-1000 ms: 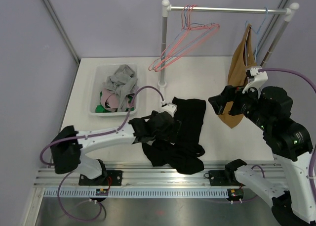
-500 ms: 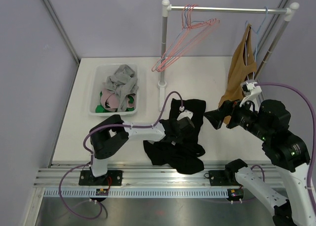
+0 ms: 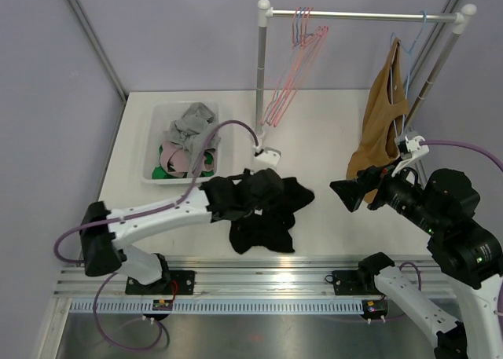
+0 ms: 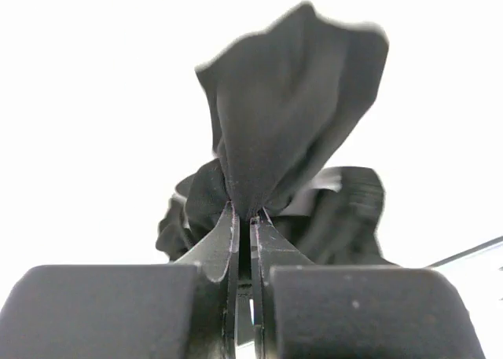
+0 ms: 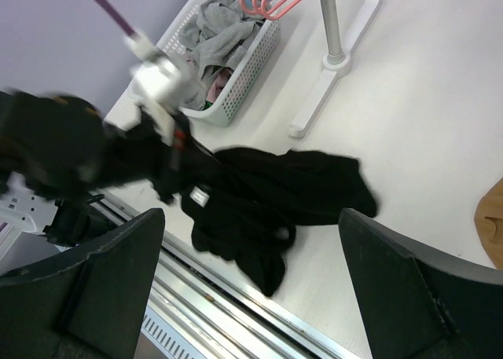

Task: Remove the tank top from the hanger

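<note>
Low in the top view, the left gripper [image 4: 245,219] is clamped on a fold of a black garment [image 3: 263,227] that is being lifted off the worktop [image 3: 330,131]. In its wrist view the cloth rises straight out of the closed jaws.

On the right, the right gripper [image 3: 351,194] stands wide and holds nothing. It hovers just beside the bottom hem of the tan tank top [image 3: 383,131].

The tank top hangs at the upper right on a blue hanger [image 3: 409,60] hooked over the rail [image 3: 361,16]. It appears not yet removed.

To do the step well, the right gripper would probably pinch a shoulder strap rather than the hem. It could then ease that strap sideways off the hanger's arm, so the hanger does not swing or come off the rail.
</note>
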Motion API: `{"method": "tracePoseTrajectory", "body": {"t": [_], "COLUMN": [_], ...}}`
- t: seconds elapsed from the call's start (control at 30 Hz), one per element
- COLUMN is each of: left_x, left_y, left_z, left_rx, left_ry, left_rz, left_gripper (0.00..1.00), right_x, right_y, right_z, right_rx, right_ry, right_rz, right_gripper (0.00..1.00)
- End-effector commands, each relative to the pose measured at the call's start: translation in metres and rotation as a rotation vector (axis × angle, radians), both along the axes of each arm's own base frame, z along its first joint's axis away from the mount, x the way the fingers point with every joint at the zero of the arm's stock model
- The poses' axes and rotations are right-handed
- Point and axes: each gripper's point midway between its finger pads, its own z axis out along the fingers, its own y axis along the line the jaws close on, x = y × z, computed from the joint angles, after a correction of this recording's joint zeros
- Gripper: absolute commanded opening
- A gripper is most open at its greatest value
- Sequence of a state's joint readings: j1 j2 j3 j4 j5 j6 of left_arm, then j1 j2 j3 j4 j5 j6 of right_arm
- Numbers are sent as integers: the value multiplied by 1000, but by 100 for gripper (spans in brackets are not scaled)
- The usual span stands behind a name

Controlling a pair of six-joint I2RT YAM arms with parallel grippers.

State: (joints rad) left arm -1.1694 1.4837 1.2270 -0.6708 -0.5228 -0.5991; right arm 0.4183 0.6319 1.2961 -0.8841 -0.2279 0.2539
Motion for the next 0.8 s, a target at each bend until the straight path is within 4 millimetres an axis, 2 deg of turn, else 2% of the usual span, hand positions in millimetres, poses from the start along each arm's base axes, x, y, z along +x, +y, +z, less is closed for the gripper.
{"method": "tracePoseTrajectory", "body": {"t": [0.0, 0.03, 0.13, 0.17, 0.23, 0.27, 0.4, 0.43, 0.5, 0.53, 0.6, 0.63, 0.7, 0.73, 0.77], "left_x": [20, 25, 39, 41, 52, 54, 79, 91, 106, 122, 139, 156, 174, 184, 201], "left_y": [47, 55, 95, 106, 131, 139, 179, 194, 206, 215, 227, 238, 243, 252, 251], "left_z": [83, 107, 147, 171, 194, 221, 262, 263, 268, 261, 257, 245, 235, 237, 219], "left_rx": [-23, -42, -36, -66, -49, -94, -69, -51, -45, -22, 2, 31, 38, 36, 55], "left_ry": [-171, -212, -269, -297, -337, -374, -447, -440, -439, -420, -409, -376, -342, -338, -292], "left_rz": [121, 137, 205, 222, 266, 284, 380, 405, 434, 449, 485, 521, 524, 543, 540], "left_gripper": [0, 0, 0, 0, 0, 0, 0, 0, 0, 0, 0, 0, 0, 0, 0], "right_x": [-2, -1, -1, -1, 0, 0, 4, 4, 3, 3, 4, 4, 7, 8, 11], "right_y": [-2, -2, -2, -1, -1, 0, 1, 2, 3, 3, 4, 4, 6, 6, 6], "right_z": [16, 17, 21, 21, 24, 24, 24, 25, 26, 27, 29, 30, 30, 31, 30], "right_rx": [3, 4, 10, 9, 11, 11, 14, 17, 24, 26, 30, 30, 32, 32, 29], "right_ry": [-62, -65, -72, -73, -75, -73, -70, -71, -75, -77, -85, -86, -82, -84, -80], "right_rz": [2, 1, 2, 5, 5, 6, 4, 8, 12, 13, 16, 16, 16, 16, 5], "right_gripper": [99, 100, 99, 100, 99, 99, 100, 100, 100, 99, 99, 100, 99, 100, 99]}}
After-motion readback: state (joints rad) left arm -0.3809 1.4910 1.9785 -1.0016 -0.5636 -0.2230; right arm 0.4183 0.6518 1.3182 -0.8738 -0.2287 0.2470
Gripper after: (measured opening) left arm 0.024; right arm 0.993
